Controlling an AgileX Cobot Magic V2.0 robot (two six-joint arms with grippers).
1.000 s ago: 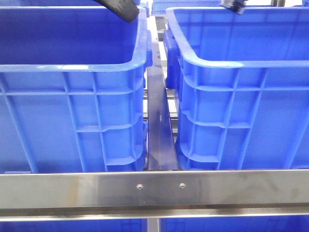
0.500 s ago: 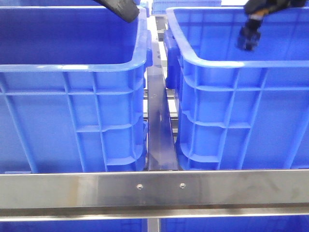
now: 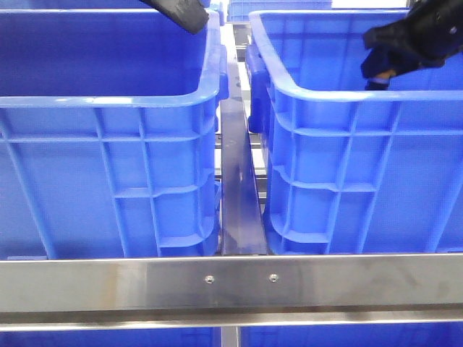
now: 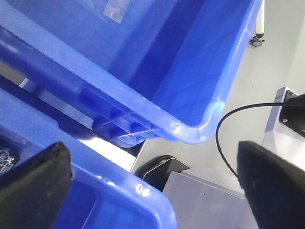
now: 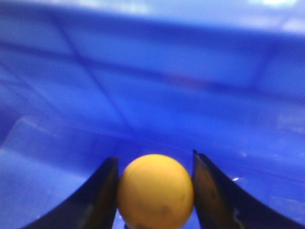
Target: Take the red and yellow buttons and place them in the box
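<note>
Looking across the rack: you face two blue crates side by side, with a steel crossbar point(image 3: 231, 282) running along the front below them.
Right crate: this box point(image 3: 347, 173) is your landmark, a deep bright-blue plastic bin with ribbed outer walls, a thick rolled rim and rounded corners; its right side is cut off by the frame edge.
Left crate: the second box point(image 3: 108, 166) stands just beside the landmark with the same ribbing and rim, parted from it by a narrow dark metal rail point(image 3: 237, 188).
Right arm pose: your right gripper point(image 3: 380, 69) reaches in from the landmark's far right corner, black and angled downward, its tip at the level of the near rim and inside the walls.
Right claw: in the right wrist view the two dark curved fingers point(image 5: 102, 195) press on either side of a yellow button point(image 5: 155, 190), so your claw is clamped on it.
Button: round, smooth, matte orange-yellow with faint dark smudges; it sits within the landmark's interior, held in the air above blurred blue plastic.
Left arm pose: your left gripper point(image 4: 152, 186) hangs above the left crate, well apart from the landmark; the front view shows only a black stub at the top edge.
Left claw: its two black wedge-shaped fingertips point(image 4: 40, 183) stand wide apart with nothing between them.
Hard to make out: the landmark's floor is hidden behind its near wall, and the right wrist view is out of focus beyond the button.
</note>
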